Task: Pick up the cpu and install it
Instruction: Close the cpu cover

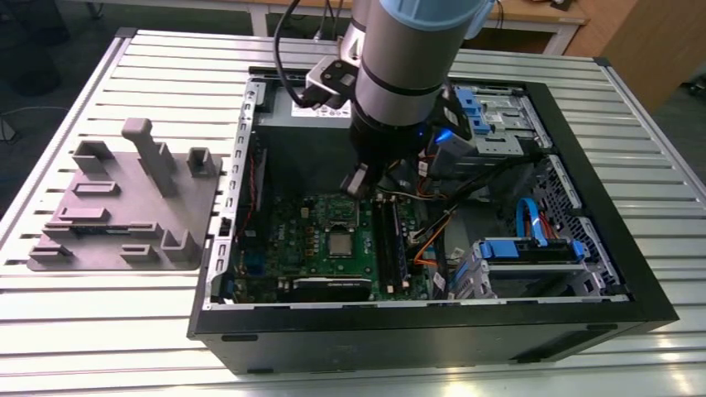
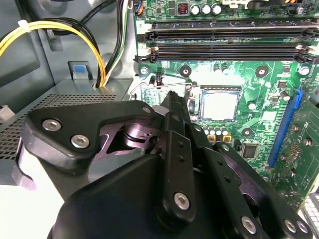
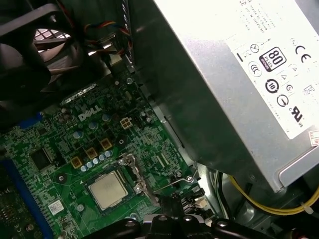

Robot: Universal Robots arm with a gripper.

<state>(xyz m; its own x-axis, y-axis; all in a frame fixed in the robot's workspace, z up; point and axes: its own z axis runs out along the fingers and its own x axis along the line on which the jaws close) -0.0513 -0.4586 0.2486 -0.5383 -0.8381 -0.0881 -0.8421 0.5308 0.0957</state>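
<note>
Obs.: cpu [image 2: 221, 104] lies flat in the dark square socket near the middle of the motherboard [image 1: 293, 240], silvery top up, edges parallel to the socket frame as far as both wrist views show. Cannot tell whether it sits fully down, or whether the thin wire lever [image 3: 172, 183] beside the socket is latched.

Claw [image 2: 172, 99]: tips appear pressed together, nothing between them. It hangs over the motherboard, just off the socket's lever side and apart from the cpu.

Other items: memory slots [image 2: 224, 37] run along the motherboard beyond the socket. The power supply [image 3: 239, 89] stands at the motherboard's edge, close by the wrist. Yellow cables [image 2: 60, 27] loop off the motherboard's corner. The grey fixture tray [image 1: 121, 207] sits on the surface [image 1: 111, 331], well apart from the motherboard and outside the case [image 1: 441, 331].

Risks (judgement):
- If the chip is not fully keyed in, any downward push could bend socket contacts. Cause: tilt too slight to see from here.
- The tips are near the wire lever and the small capacitors on the motherboard. A sideways drift while low could catch the lever or scrape components.
- The wrist is close to the power supply wall and cables. A turn or lift off-line could snag a cable or knock the housing.
</note>
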